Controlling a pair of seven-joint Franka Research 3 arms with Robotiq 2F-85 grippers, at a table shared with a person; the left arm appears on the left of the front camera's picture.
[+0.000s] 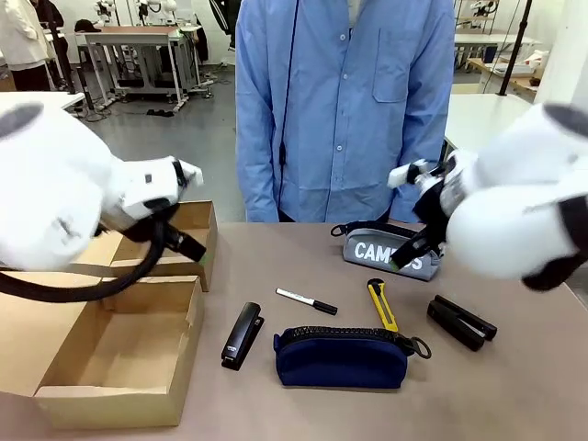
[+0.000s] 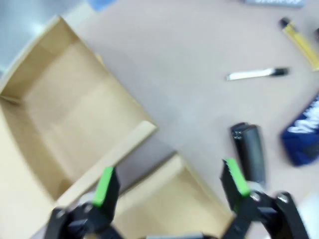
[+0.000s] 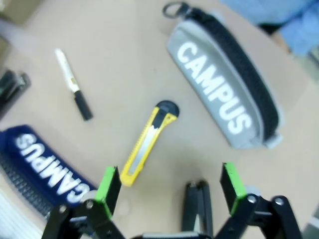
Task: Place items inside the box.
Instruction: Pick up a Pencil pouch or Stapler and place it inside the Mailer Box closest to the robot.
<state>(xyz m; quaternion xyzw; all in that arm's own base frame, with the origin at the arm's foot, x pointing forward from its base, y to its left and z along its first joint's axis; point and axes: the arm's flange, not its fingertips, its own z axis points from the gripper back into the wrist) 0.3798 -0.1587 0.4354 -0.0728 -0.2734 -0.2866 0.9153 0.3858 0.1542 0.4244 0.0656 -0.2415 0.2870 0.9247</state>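
Jaws apart and empty: left gripper (image 2: 169,180) over box (image 2: 75,114), right gripper (image 3: 171,180) near utility knife (image 3: 147,144).

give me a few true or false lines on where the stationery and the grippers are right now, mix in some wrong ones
1. The black stapler lies on the table, outside the box. True.
2. The left gripper and the right gripper are both open, with nothing between their fingers. True.
3. The right gripper holds the utility knife. False: the knife lies on the table, between the marker and the black clip-like tool.
4. The grey pouch lies nearer the person than the navy pouch. True.
5. The marker is inside the box. False: it lies on the table, beyond the navy pouch.
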